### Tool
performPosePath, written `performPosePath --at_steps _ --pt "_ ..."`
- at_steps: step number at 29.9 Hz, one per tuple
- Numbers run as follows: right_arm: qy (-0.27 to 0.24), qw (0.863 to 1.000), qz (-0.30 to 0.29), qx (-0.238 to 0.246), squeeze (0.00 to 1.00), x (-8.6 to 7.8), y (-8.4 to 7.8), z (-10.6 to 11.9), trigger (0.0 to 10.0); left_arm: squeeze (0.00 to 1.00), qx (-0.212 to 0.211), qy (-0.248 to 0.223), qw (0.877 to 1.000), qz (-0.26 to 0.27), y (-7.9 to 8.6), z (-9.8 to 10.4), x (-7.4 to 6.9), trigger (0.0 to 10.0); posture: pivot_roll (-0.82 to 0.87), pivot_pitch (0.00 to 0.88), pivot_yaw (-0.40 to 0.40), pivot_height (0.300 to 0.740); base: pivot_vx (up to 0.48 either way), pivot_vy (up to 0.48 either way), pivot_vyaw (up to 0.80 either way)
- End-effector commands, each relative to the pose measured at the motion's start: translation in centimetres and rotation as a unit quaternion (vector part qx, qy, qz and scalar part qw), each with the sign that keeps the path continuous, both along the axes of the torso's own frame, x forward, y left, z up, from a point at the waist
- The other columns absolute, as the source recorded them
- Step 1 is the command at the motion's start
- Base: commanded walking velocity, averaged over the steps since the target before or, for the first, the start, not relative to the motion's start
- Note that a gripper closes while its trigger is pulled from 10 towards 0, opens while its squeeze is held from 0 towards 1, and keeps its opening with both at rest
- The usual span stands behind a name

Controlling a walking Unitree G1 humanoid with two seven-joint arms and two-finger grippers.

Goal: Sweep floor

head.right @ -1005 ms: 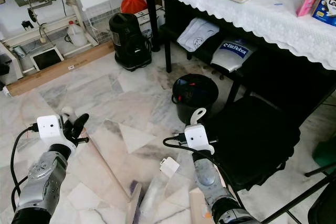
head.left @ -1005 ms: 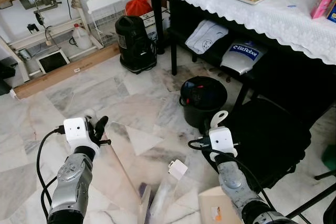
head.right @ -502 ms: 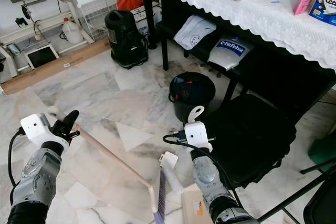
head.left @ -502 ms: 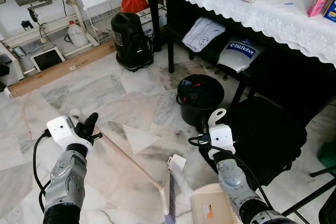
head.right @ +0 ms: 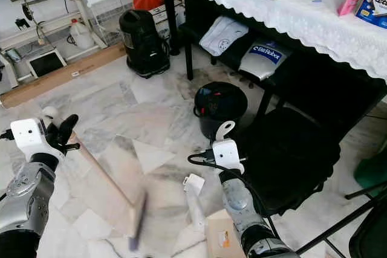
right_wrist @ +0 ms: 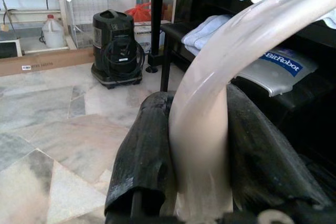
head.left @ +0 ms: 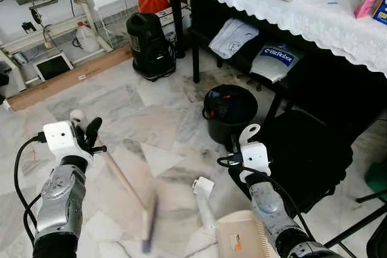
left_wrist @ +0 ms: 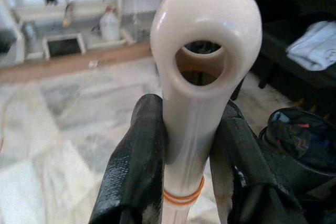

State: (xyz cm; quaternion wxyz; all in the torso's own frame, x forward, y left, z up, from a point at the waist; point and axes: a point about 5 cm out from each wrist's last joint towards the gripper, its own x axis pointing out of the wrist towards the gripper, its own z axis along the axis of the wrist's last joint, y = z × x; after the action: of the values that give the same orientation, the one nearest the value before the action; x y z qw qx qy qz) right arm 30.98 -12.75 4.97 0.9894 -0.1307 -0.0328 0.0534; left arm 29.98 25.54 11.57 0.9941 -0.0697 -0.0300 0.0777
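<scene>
The left claw (left_wrist: 185, 145) is clenched on the cream plastic broom handle (head.left: 118, 173), just below its looped hanging end, and the right claw (right_wrist: 197, 150) is clamped on the curved cream handle of the beige plastic dustpan (head.left: 239, 234). The dustpan's pan sits low on the marble floor (head.left: 139, 107) in front of the robot, beside the black cushioned chair (head.left: 314, 155).

Since half a second ago the broom head (head.left: 148, 225) has swung away from the dustpan toward the robot's left. It was standing right beside the pan's mouth; now it is a blurred streak well apart from it, out over bare marble. The left arm has drawn outward with it, while the right arm and pan have hardly shifted.

That reads as the back-swing of a stroke: the bristles are being carried out to gather another strip of floor, and the likely next move is a pull back toward the pan. A small white scrap (head.left: 203, 187) lies on the floor just beyond the dustpan, near the round black bin (head.left: 233, 113), so the sweeping looks unfinished.
</scene>
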Motion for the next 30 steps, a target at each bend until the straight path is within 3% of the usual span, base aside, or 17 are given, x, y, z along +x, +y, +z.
performPosePath --at_steps 1,5,13,23,30 --pt "0.025 1.0 -0.006 0.018 0.0 -0.5 0.3 -0.9 10.0 0.0 -0.025 -0.001 1.0 0.018 0.2 -0.7 -0.2 10.0 0.06 0.136 0.078 0.74 0.0 0.0 0.0" --pt "0.018 1.0 -0.007 0.017 0.0 -0.3 0.1 -0.6 10.0 0.0 -0.03 0.0 0.999 0.032 0.0 -1.3 -0.3 10.0 0.05 0.144 0.074 0.74 0.0 0.0 0.0" --pt "0.015 1.0 -0.003 0.016 0.0 -0.4 0.0 -0.6 10.0 0.0 -0.098 0.044 0.994 -0.002 -2.5 -3.7 0.4 10.0 0.05 0.153 0.069 0.74 0.0 0.0 0.0" --pt "0.017 1.0 -0.005 0.015 0.0 -0.4 -0.2 -0.6 10.0 0.0 -0.164 0.041 0.984 -0.056 -3.9 -3.7 0.6 10.0 0.05 0.161 0.067 0.74 0.0 0.0 0.0" --pt "0.014 1.0 -0.005 0.016 0.0 -0.1 0.1 -0.3 10.0 0.0 -0.167 0.037 0.98 -0.097 -4.2 -2.9 0.8 10.0 0.05 0.154 0.066 0.74 0.0 0.0 0.0"
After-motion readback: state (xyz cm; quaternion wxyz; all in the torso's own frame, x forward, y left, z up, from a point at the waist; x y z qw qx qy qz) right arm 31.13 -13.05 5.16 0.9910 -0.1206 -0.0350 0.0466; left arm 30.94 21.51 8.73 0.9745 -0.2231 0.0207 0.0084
